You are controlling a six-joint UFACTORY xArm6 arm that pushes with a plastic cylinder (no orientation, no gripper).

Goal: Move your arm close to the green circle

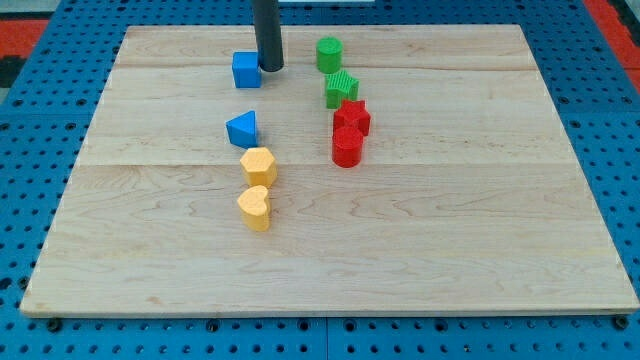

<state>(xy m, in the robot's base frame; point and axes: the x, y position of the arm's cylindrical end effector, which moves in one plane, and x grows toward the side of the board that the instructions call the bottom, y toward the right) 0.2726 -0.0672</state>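
Observation:
The green circle [329, 53] stands near the view's top, right of centre on the wooden board [450, 250]. My tip [270, 68] is at the end of the dark rod, to the left of the green circle with a gap between them. The tip sits right beside the blue cube [246, 70], at its right edge. Just below the green circle is a green star [341, 89].
A red star [352, 117] and a red cylinder [347, 146] stand below the green star. A blue triangle [242, 129], a yellow hexagon [259, 165] and a yellow heart [255, 207] line up left of centre. Blue pegboard surrounds the board.

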